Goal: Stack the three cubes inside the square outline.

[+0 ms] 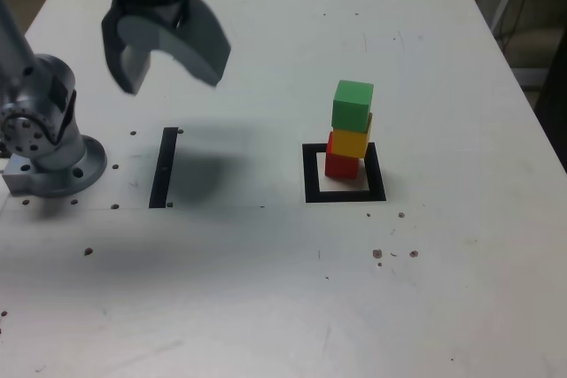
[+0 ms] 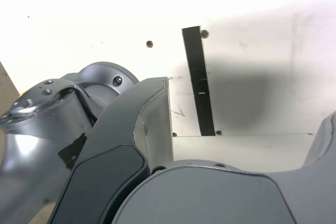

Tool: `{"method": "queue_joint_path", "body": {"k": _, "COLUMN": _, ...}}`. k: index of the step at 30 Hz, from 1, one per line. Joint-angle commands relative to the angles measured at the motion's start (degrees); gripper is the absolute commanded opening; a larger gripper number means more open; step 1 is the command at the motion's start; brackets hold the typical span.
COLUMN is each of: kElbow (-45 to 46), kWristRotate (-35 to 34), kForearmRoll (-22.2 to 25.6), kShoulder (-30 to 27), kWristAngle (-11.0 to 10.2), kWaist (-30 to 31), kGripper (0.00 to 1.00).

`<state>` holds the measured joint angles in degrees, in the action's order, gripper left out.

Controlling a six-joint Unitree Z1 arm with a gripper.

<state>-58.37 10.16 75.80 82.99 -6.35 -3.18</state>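
Note:
Three cubes stand in one stack inside the square outline (image 1: 345, 175): the red cube (image 1: 342, 164) at the bottom, the yellow cube (image 1: 351, 141) on it, the green cube (image 1: 353, 105) on top, each slightly offset from the one below. My gripper (image 1: 168, 64) hangs high above the table toward the exterior view's left, well away from the stack, jaws spread wide with nothing between them. In the wrist view two grey fingers show over the white table; neither the cubes nor the outline appear there.
A thin black strip (image 1: 164, 167) (image 2: 199, 80) lies on the white table (image 1: 266, 289) under the gripper. The arm's grey base (image 1: 49, 148) (image 2: 58, 108) stands at the exterior view's left edge. Small screw holes dot the tabletop.

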Motion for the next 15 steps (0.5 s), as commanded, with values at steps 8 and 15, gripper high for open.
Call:
{"method": "queue_joint_path", "body": {"k": 8, "kElbow": 9.8, "kWristRotate": -1.2, "kForearmRoll": -6.4, "kShoulder": -1.2, "kWristAngle": 4.4, "kWaist": -1.1, "kGripper": 0.99}}
{"method": "queue_joint_path", "body": {"k": 15, "kElbow": 12.3, "kWristRotate": -3.3, "kForearmRoll": -7.4, "kShoulder": -1.1, "kWristAngle": 1.5, "kWaist": -1.1, "kGripper": 1.00}}
